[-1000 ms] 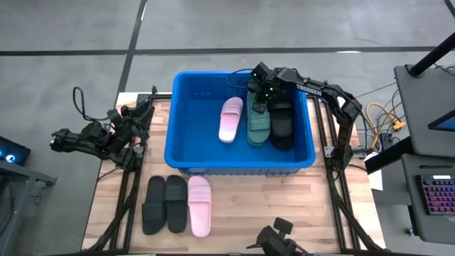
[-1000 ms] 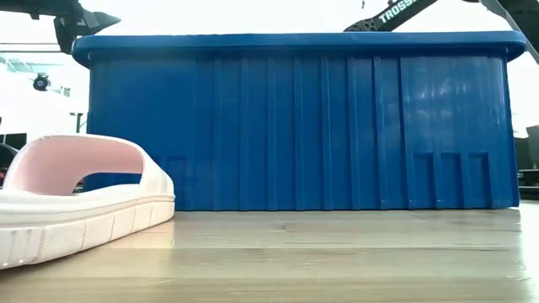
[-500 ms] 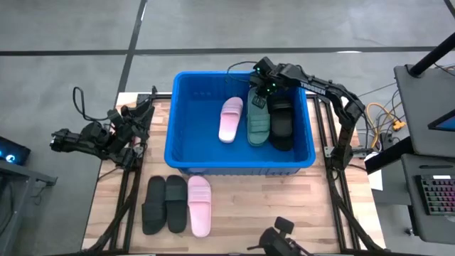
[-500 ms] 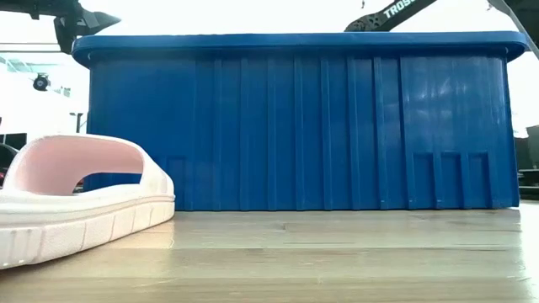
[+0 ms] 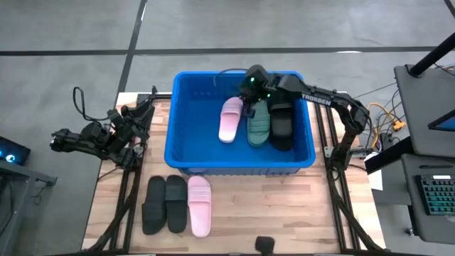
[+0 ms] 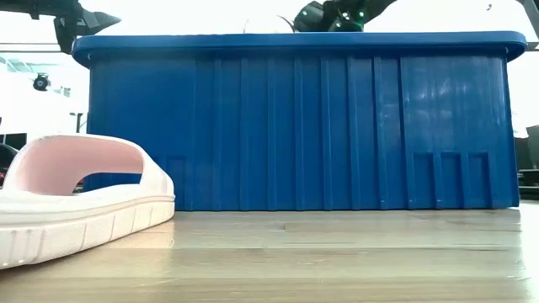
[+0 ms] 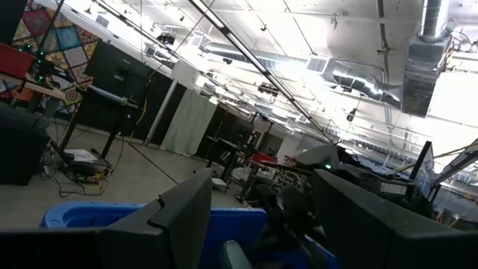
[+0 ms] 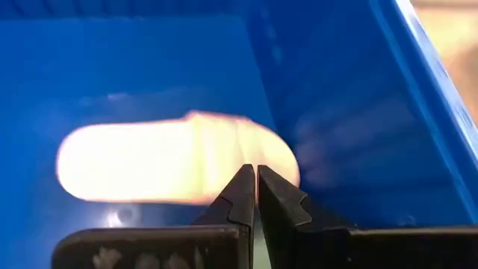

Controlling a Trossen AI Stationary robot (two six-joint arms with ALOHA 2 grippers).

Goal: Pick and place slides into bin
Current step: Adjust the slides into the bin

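Wooden tabletop carries your blue bin [image 5: 186,135] at frame centre, holding a pink slide [image 5: 230,119], a green slide [image 5: 259,125] and a black slide [image 5: 281,124], long axes running top-to-bottom. At lower left, two black slides [image 5: 164,204] and a pink one [image 5: 199,205] lie likewise. Your right gripper [image 5: 248,108] hangs pressed together over the bin; your left gripper [image 5: 139,114] waits spread at left.

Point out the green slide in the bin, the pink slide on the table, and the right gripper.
green slide [image 5: 259,124]: high view, on its ribbed strap.
pink slide on the table [image 5: 199,195]: high view, on its strap.
right gripper [image 8: 255,187]: right wrist view, between its shut fingertips.
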